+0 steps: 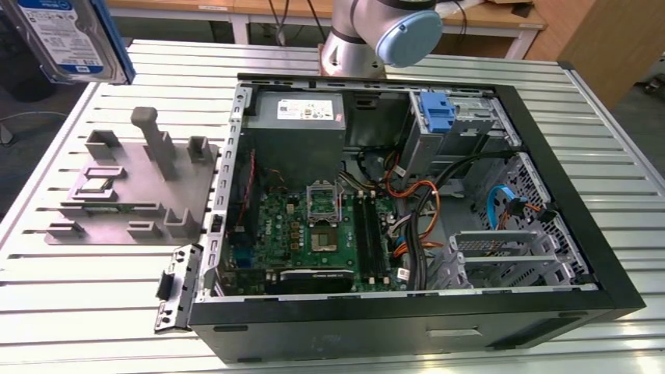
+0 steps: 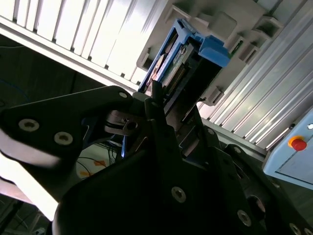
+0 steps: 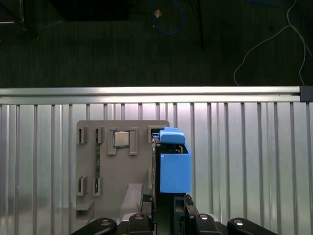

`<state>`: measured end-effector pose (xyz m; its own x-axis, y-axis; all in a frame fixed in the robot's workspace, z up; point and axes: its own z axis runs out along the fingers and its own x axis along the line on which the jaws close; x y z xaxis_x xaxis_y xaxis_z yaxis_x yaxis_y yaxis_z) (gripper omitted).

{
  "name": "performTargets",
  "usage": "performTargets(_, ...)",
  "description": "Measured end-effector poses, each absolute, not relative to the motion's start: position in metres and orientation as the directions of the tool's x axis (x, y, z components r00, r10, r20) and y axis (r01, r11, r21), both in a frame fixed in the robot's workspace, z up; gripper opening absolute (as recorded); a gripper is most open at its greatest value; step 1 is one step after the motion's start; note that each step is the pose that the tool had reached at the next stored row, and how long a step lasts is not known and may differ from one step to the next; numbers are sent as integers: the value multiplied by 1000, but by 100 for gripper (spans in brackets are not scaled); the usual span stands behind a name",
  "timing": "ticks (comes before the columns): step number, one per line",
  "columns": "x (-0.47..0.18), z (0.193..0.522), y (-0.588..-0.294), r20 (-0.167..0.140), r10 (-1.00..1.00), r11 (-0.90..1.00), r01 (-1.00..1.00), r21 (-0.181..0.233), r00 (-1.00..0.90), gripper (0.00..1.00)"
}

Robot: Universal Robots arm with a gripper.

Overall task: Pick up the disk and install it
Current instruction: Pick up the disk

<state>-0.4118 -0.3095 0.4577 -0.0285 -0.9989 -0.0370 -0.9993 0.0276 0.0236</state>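
**Disk clamped in the pincer, held clear of the open case**

Nearest the lens in both wrist views is the black gripper [image 2: 168, 110] [image 3: 168, 205]. Its fingers [image 2: 156, 120] are drawn in on the disk [image 2: 178, 56] [image 3: 173, 166] and press against its two broad sides at one end. The rest of the drive juts out beyond the fingertips. The jaws stand only as far apart as the drive is thick. How much of each pad actually bears on it is hard to judge, since the linkage covers the contact.

The blue carrier frame wraps the drive's edges, and its handle end points away from the pincer. Beyond the disk in the first wrist view lie the grey fixture plate [image 3: 122, 171] with its slots and the ribbed metal table [image 3: 244, 156].

In the exterior view the disk [image 1: 73, 39] is in the upper left corner of the frame, its blue-and-white label facing the camera and partly cut off by the frame's edge. It is well apart from the computer case [image 1: 582, 234], which lies open across the centre and right. The fixture plate [image 1: 135, 187] sits on the table [image 1: 62, 312] at left centre, beside the case. Inside the case are a green motherboard [image 1: 311, 226], a grey power-supply box [image 1: 296, 113] and a bare blue bracket [image 1: 438, 113] at upper right. The arm [image 1: 379, 35] rises at top centre.
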Motion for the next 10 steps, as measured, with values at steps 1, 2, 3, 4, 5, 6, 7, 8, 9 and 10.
performTargets(1, -412, 460, -309, -37, -999, 28, -999, 24, -28, 35)
performTargets(2, -412, 462, -309, -37, -999, 28, -999, 24, -28, 35)
performTargets(3, -412, 464, -309, -37, -999, 28, -999, 24, -28, 35)
performTargets(4, -412, 466, -309, -37, -999, 28, -999, 24, -28, 35)
performTargets(5, -412, 467, -309, -37, -999, 28, -999, 24, -28, 35)
performTargets(6, -412, 468, -309, -37, -999, 28, -999, 24, -28, 35)
performTargets(7, -412, 469, -309, -37, -999, 28, -999, 24, -28, 35)
performTargets(8, -412, 469, -309, -37, -999, 28, -999, 24, -28, 35)
performTargets(9, -412, 469, -309, -37, -999, 28, -999, 24, -28, 35)
performTargets(10, -412, 469, -310, -37, -999, 28, -999, 24, -28, 35)
